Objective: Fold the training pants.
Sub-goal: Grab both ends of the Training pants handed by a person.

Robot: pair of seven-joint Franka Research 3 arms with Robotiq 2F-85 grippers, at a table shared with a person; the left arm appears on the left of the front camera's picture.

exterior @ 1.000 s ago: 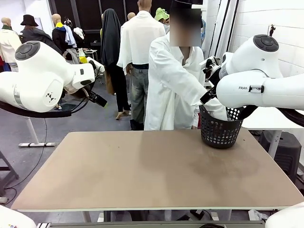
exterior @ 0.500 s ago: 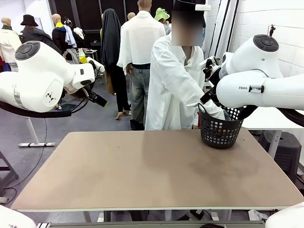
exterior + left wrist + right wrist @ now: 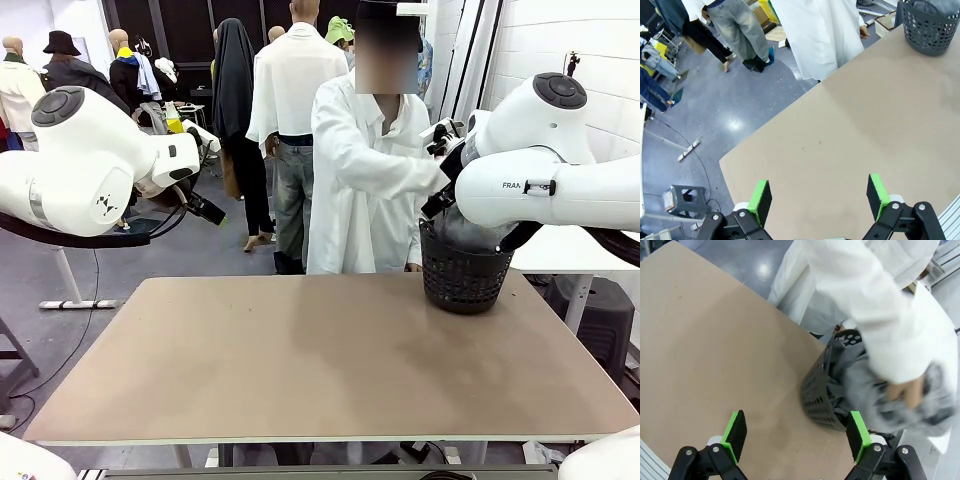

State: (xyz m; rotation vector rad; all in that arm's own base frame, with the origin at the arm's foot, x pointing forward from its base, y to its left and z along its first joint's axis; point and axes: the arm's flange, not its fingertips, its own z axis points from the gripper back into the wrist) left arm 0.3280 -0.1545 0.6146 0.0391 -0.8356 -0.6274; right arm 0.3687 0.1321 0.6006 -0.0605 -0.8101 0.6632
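Observation:
The training pants point(image 3: 867, 390), a light grey bundle, are coming up out of the black mesh basket point(image 3: 819, 390), gripped by the person's hand point(image 3: 906, 394). From the front, the grey pants point(image 3: 466, 232) bulge above the basket point(image 3: 462, 276) at the table's far right, partly behind my right arm. My right gripper point(image 3: 796, 436) hovers open above the table beside the basket, holding nothing. My left gripper point(image 3: 818, 197) hangs open and empty over the table's left part, far from the basket point(image 3: 930, 27).
The brown table point(image 3: 300, 360) is bare apart from the basket. The person in a white coat point(image 3: 360, 180) stands at the far edge and leans toward the basket. Both white arms are raised at the sides.
The person's arm, earlier reaching down into the basket, has risen and pulled the grey pants up above the rim. The basket is in about the same place. Neither arm has moved.

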